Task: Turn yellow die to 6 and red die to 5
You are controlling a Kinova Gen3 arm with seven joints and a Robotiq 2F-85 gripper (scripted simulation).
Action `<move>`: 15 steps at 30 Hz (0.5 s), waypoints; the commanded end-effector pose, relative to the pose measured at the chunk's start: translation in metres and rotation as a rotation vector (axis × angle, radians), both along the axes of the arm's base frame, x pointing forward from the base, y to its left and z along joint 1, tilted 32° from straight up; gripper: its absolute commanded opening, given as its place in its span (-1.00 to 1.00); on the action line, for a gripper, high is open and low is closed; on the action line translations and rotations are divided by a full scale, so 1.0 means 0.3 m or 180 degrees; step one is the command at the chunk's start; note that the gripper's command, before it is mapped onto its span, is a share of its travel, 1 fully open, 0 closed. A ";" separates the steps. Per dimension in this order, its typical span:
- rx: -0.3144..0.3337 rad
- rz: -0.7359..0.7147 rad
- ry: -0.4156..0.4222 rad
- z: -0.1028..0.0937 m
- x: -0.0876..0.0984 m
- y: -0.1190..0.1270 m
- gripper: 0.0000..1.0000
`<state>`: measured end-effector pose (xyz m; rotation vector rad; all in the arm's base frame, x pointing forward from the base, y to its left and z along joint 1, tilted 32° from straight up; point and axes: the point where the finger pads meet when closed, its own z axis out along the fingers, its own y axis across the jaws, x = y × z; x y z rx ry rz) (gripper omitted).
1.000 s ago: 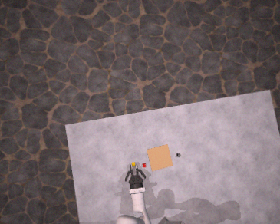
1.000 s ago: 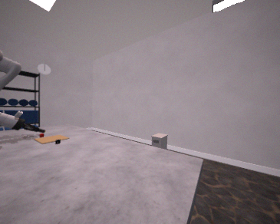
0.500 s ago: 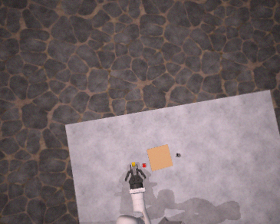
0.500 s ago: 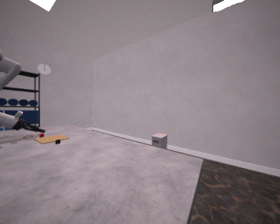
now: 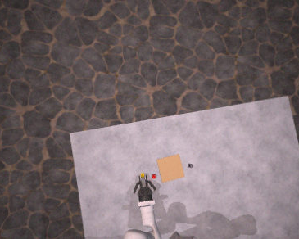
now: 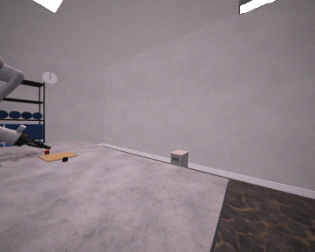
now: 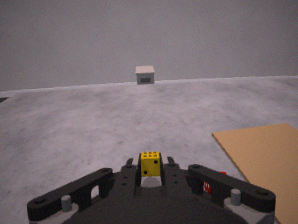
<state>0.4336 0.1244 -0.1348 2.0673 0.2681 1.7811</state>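
My gripper (image 5: 142, 178) (image 7: 150, 161) is shut on the yellow die (image 5: 142, 175) (image 7: 150, 163) and holds it left of the tan mat (image 5: 170, 168) (image 6: 59, 156) (image 7: 265, 150), off the mat. In the wrist view the die's upper face shows several pips and its near face two. The red die (image 5: 154, 176) (image 6: 47, 152) lies on the grey table just off the mat's left edge, right of my gripper. The black die (image 5: 190, 165) (image 6: 65, 159) lies on the table just off the mat's right side. The yellow die is hidden in the exterior view.
The grey table top (image 5: 236, 143) (image 6: 119, 194) (image 7: 75, 125) spreads around the mat. A small grey box (image 6: 179, 158) (image 7: 145, 75) stands by the far wall. A shelf rack (image 6: 28, 112) stands behind the arm. Stone floor (image 5: 92, 61) lies beyond the table's edges.
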 end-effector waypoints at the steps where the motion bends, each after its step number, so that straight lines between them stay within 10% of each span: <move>1: 0.0003 0.0002 -0.0003 0.000 0.001 0.001 -0.69; 15: 0.0003 0.0002 -0.0003 -0.021 0.009 -0.009 -0.69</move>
